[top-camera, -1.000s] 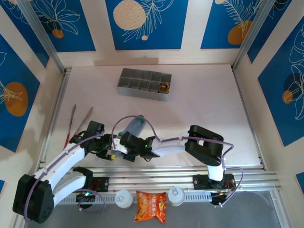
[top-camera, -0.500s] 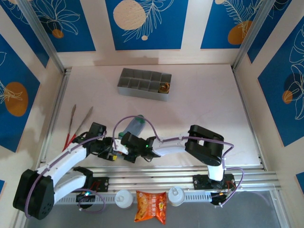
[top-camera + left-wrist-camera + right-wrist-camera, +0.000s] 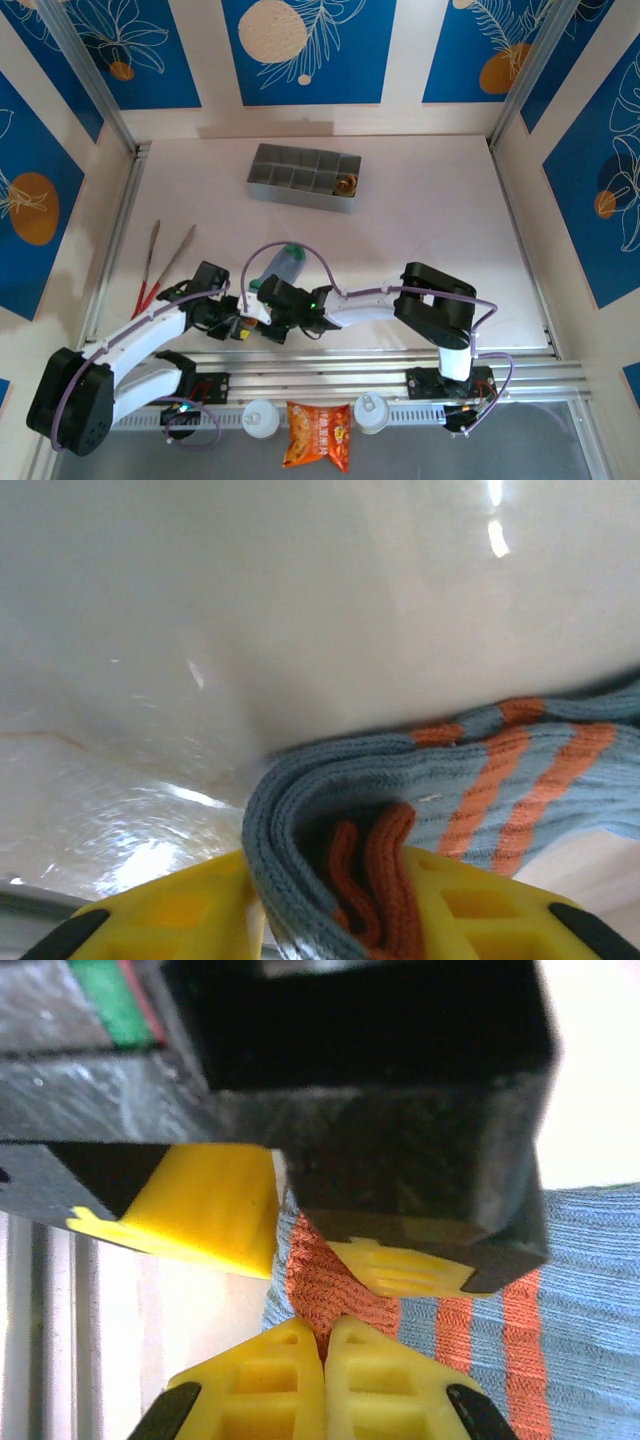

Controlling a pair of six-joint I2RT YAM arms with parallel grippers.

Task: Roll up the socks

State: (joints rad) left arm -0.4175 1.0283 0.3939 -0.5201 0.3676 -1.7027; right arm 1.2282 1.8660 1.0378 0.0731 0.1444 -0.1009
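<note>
Narrowing from wide, my left fingers (image 3: 180,917) now clamp the socks (image 3: 400,780) at the fold; right fingers (image 3: 265,1372) pinch there too, so the roll looks secured.

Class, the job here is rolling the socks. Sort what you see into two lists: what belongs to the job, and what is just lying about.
Belongs to the job:
socks
left pincer, closed on the socks
right pincer, shut on the orange cuff

Just lying about:
compartment tray
tongs
snack packet
</note>
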